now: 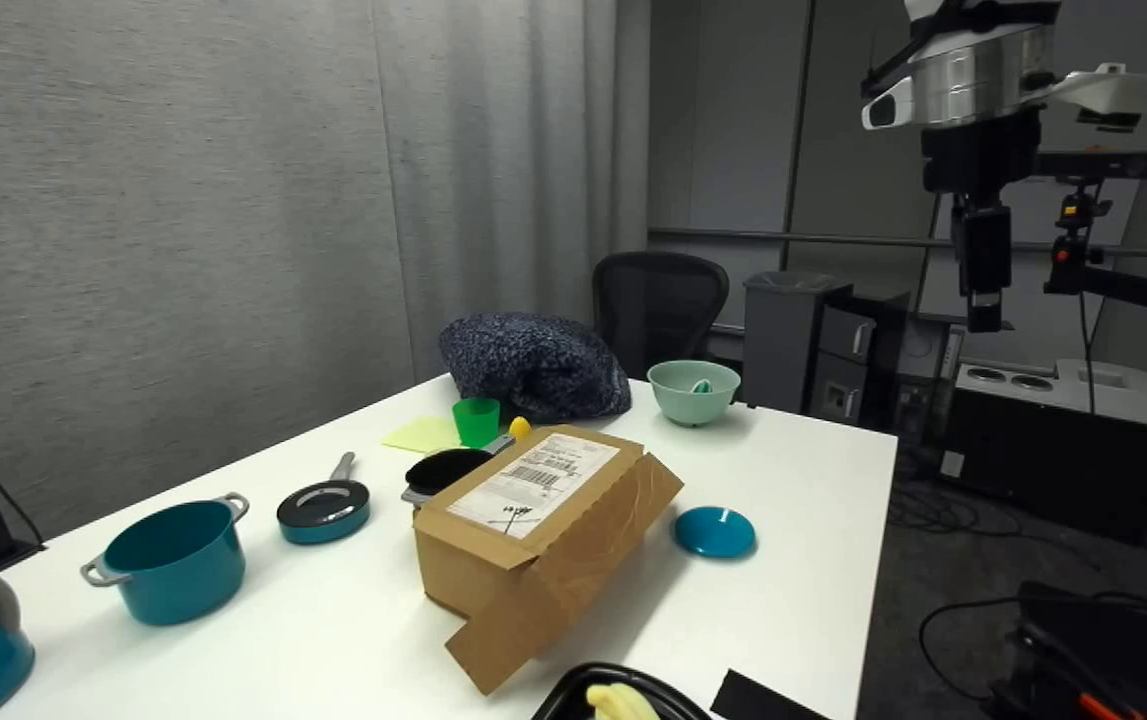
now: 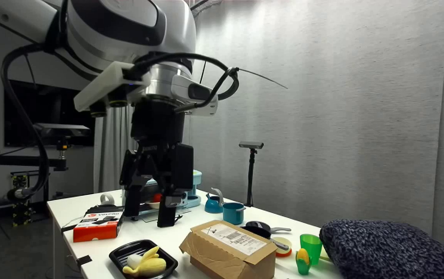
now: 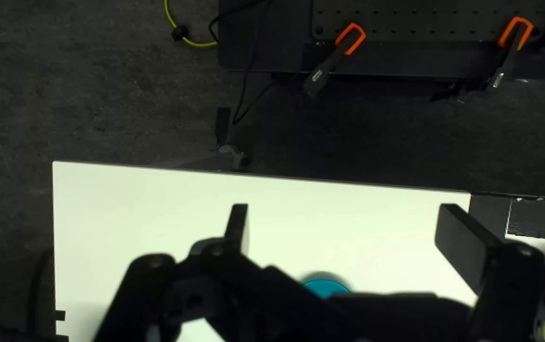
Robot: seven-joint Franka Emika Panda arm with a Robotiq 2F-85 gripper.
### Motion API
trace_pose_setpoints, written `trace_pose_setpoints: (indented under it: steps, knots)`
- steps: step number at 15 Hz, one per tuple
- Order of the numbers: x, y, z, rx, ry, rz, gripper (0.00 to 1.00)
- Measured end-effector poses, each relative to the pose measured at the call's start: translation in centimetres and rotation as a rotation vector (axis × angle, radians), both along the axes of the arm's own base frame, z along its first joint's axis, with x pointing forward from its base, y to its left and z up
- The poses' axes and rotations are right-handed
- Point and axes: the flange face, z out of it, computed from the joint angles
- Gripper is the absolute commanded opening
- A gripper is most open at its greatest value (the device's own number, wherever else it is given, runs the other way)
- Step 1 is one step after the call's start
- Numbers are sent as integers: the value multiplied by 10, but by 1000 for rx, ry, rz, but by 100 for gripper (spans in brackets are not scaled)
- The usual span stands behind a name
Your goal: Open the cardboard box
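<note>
The brown cardboard box (image 1: 460, 578) sits on the white table, with a white printed label on its top panel. The top panel lies over the box, and a creased flap (image 1: 598, 550) sticks out and slants down along one long side. The box also shows in the other exterior view (image 2: 216, 257); its inside is hidden. My gripper (image 1: 983, 312) hangs high, well apart from the box, with nothing in it. Its fingers are spread wide in an exterior view (image 2: 149, 219) and in the wrist view (image 3: 343, 225). The box is out of the wrist view.
A teal lid (image 1: 715, 532) and a black tray (image 2: 115, 255) with a toy banana lie near the box. A pan (image 1: 448, 468) touches or nearly touches its back. A teal pot (image 1: 183, 570), mint bowl (image 1: 693, 395), green cup (image 1: 476, 424) and dark cushion (image 1: 533, 365) stand around.
</note>
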Motion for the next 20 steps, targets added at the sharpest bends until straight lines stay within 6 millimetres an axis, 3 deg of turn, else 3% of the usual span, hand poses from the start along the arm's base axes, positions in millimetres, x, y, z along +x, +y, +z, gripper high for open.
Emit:
trace_pose_setpoints:
  steps: [11, 14, 18, 20]
  knots:
    - [2, 2, -5, 1, -16, -38, 100]
    - [19, 10, -32, 6, -110, -115, 100]
    - [66, 34, -79, 7, -196, -216, 100]
    - [85, 46, -94, 6, -189, -232, 100]
